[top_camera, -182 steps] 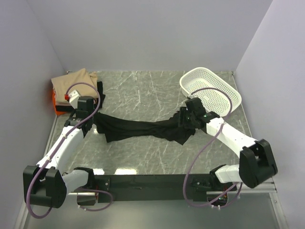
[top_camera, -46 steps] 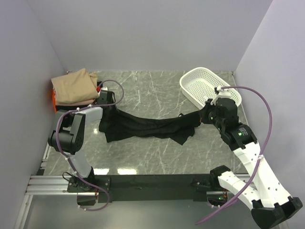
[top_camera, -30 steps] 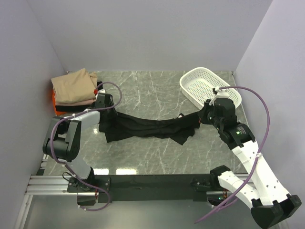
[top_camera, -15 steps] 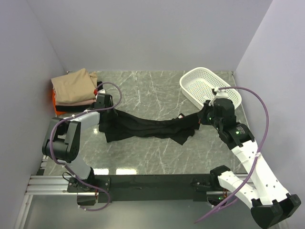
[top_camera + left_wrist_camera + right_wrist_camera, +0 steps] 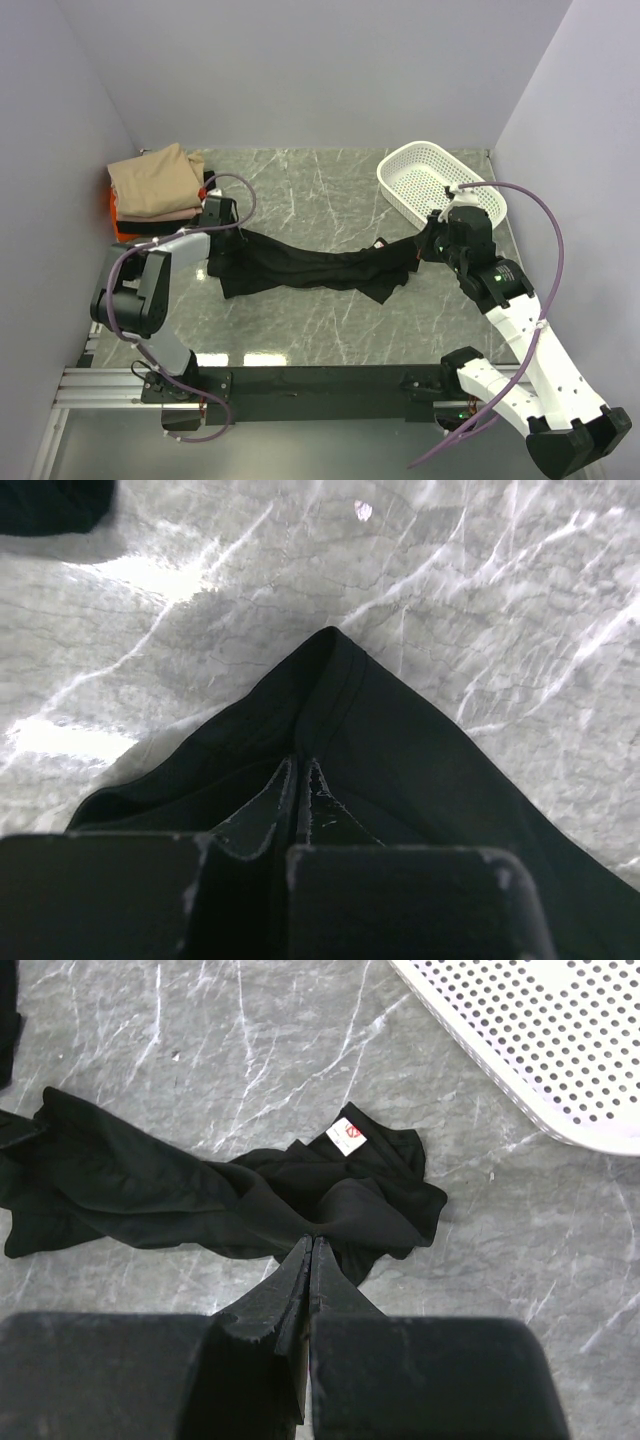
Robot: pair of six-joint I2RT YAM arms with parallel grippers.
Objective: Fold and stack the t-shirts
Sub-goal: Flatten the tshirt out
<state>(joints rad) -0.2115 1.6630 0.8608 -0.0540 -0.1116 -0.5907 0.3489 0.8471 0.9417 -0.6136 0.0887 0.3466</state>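
Black tee (image 5: 300, 262) stretched btwn arms, L fingers (image 5: 262, 815) pinching one end, R fingers (image 5: 283, 1282) other

Left arm (image 5: 150, 285) folded sharply at the elbow, right arm (image 5: 515, 315) stretched forward — both jaws pinched closed

t-shirt (image 5: 310, 265) lies across table (image 5: 300, 190) centre; folded stack (image 5: 155, 185) far left corner; basket (image 5: 440, 180) far right.
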